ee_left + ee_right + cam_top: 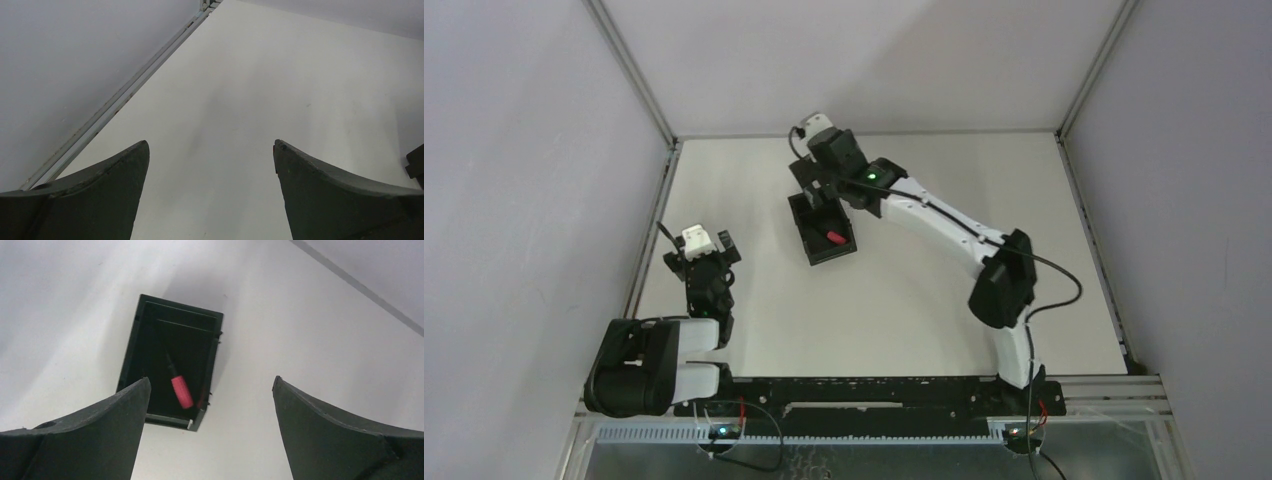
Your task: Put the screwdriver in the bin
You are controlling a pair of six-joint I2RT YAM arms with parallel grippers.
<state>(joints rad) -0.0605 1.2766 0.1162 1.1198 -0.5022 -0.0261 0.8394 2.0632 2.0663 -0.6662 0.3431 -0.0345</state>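
1. Screwdriver (833, 237) lies inside the bin (802, 235) in the overhead view, with its red handle toward the near end. The right arm (944, 225) reaches over the bin's far end, and its fingers are hidden from this view. The left arm (709, 295) is parked well apart, by the left wall.
2. From the left wrist, the left fingers (110, 195) are spread wide with only bare surface (260, 90) between them.
3. From the right wrist, the right fingers (100, 440) are spread wide and empty above the bin (131, 350). The screwdriver (181, 392) rests on the bin floor, free of them. Placing looks done, so the step in hand is probably withdrawal. Rise straight up before swinging back, so neither tip clips a bin wall.
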